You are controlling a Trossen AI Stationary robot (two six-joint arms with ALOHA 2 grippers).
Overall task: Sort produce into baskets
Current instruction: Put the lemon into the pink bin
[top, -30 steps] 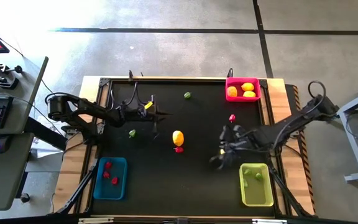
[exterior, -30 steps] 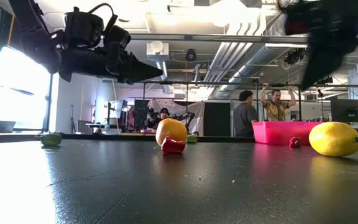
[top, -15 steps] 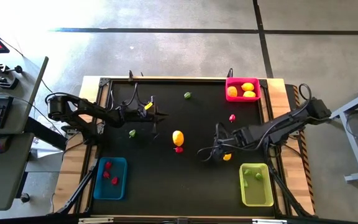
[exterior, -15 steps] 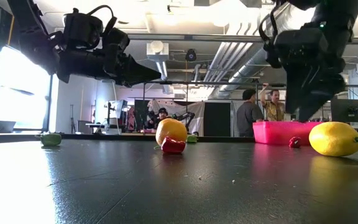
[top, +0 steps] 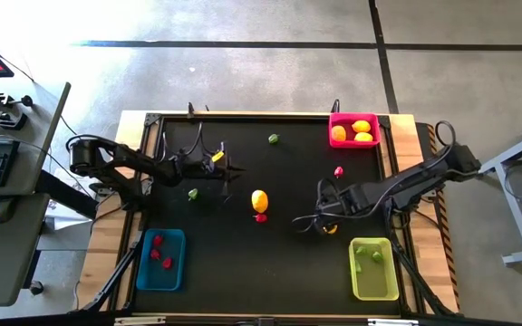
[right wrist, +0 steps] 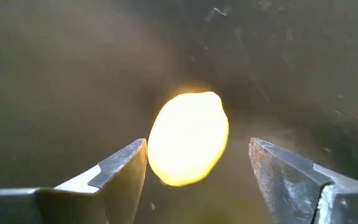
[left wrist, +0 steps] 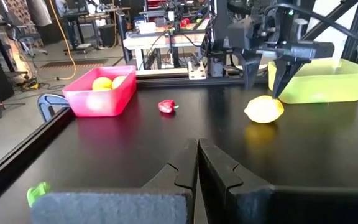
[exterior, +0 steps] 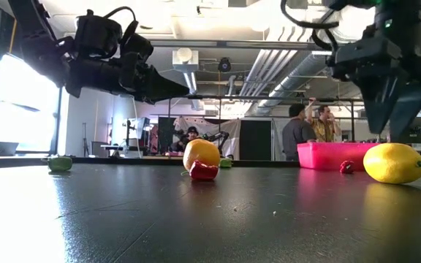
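Observation:
A yellow lemon [top: 331, 228] lies on the black table near the yellow-green basket [top: 373, 270]. My right gripper [top: 326, 220] hangs open just above it and points down. In the right wrist view its fingers [right wrist: 120, 171] stand on either side of the lemon [right wrist: 188, 138], clear of it. My left gripper [top: 241, 167] is shut and empty; it is held level above the table's left half. An orange-yellow piece [top: 259, 200] and a red piece [top: 261, 217] lie at the middle of the table. The pink-red basket [top: 352, 118] holds yellow pieces, and the blue basket [top: 176, 263] holds red ones.
More loose produce lies on the table: a green piece [top: 193, 194] on the left, a green one [top: 274, 139] near the far edge, and a red one [top: 338, 171] below the pink-red basket. People stand in the room beyond the table [exterior: 305, 128].
My right gripper has rolled about its wrist and come down a little. It has settled over the lemon with its fingers pointing down. The lemon has stayed in place on the table.

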